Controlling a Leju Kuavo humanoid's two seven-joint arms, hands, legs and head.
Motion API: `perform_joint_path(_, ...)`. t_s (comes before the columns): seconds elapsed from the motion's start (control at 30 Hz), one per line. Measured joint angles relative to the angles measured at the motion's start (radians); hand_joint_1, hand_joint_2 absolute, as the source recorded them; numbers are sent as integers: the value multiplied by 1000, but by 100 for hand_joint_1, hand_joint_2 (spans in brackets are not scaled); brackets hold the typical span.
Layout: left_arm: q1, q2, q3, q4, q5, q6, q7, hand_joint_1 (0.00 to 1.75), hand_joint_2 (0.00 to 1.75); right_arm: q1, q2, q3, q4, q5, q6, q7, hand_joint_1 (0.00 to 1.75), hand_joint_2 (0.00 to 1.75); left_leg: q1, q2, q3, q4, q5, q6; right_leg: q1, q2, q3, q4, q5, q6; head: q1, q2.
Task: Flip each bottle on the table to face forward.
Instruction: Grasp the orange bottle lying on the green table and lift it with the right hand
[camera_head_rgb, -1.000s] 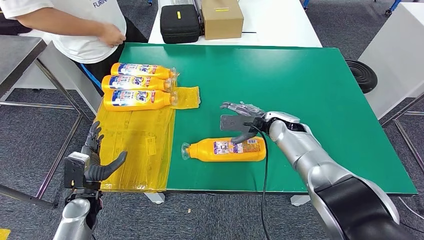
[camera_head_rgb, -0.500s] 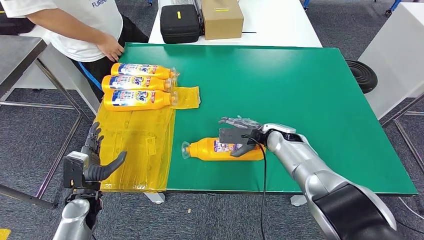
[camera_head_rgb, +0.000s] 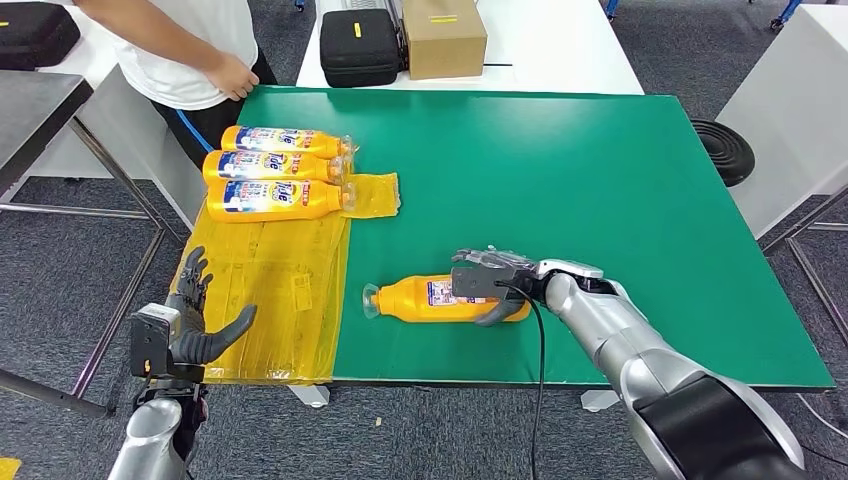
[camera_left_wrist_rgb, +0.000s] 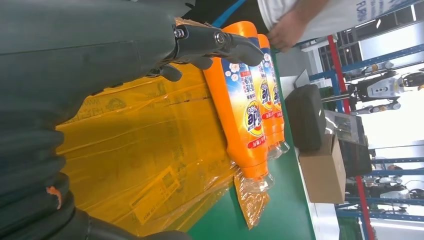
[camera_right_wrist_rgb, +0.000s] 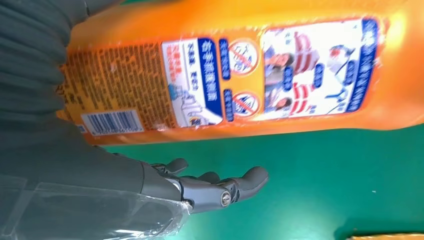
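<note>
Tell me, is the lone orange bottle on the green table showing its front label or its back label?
Back label up: the lone orange bottle shows a barcode and small print, with the right hand over it.

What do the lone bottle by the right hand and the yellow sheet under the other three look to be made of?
The lone bottle looks like glossy orange plastic with a printed film label: highlights run along its body in the right wrist view. The yellow sheet seems to be thin translucent plastic film, creased and wrinkled, with faint print showing. The right hand is over the bottle; whether its fingers grip it, I cannot tell.
</note>
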Motion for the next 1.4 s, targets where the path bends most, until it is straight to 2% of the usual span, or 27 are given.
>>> perform_joint_path(0.4, -17, 6, -6, 29, 10, -5, 0, 0, 175, -1, -2, 25, 13, -10, 22, 15, 0, 175, 0, 0, 1, 0, 0, 0, 0, 0, 1, 0, 0, 0, 0, 0)
perform_joint_path(0.57, -23, 7, -7, 37, 11, -5, 0, 0, 175, -5, -7, 41, 18, -10, 40, 22, 10, 175, 0, 0, 2, 0, 0, 0, 0, 0, 1, 0, 0, 0, 0, 0)
perform_joint_path(0.73, -32, 7, -7, 46, 11, -5, 1, 0, 175, -12, -9, 60, 25, -9, 53, 28, 10, 175, 0, 0, 2, 0, 0, 0, 0, 0, 2, 0, 0, 0, 0, 0)
perform_joint_path(0.77, -33, 7, -8, 48, 11, -5, 1, 0, 175, -12, -9, 62, 26, -9, 54, 29, 15, 175, 0, 0, 3, 0, 0, 0, 0, 0, 2, 0, 0, 0, 0, 0)
perform_joint_path(0.8, -33, 7, -8, 49, 11, -5, 1, 0, 175, -13, -9, 64, 26, -9, 54, 29, 38, 175, 0, 0, 3, 0, 0, 0, 0, 0, 2, 0, 0, 0, 0, 0)
perform_joint_path(0.9, -34, 8, -8, 52, 11, -5, 1, 0, 175, -14, -10, 69, 28, -9, 54, 32, 147, 175, 0, 0, 3, 0, 0, 0, 0, 0, 3, 0, 0, 0, 0, 0)
perform_joint_path(0.93, -34, 8, -8, 52, 11, -5, 1, 0, 175, -14, -10, 71, 29, -9, 55, 33, 165, 175, 0, 0, 3, 0, 0, 0, 0, 0, 3, 0, 0, 0, 0, 0)
perform_joint_path(0.97, -34, 8, -8, 53, 11, -5, 1, 0, 175, -14, -10, 73, 30, -9, 55, 35, 171, 175, 0, 0, 3, 0, 0, 0, 0, 0, 3, 0, 0, 0, 0, 0)
perform_joint_path(1.03, -34, 8, -8, 53, 11, -5, 1, 0, 175, -15, -10, 76, 31, -9, 56, 38, 174, 175, 0, 0, 4, 0, 0, 0, 0, 0, 3, 0, 0, 0, 0, 0)
perform_joint_path(1.4, -35, 8, -9, 53, 13, -9, 6, 0, 175, -9, -14, 77, 36, -17, 43, 38, 175, 175, 0, 0, 4, 0, 0, 0, 0, 0, 4, 0, 0, 0, 0, 0)
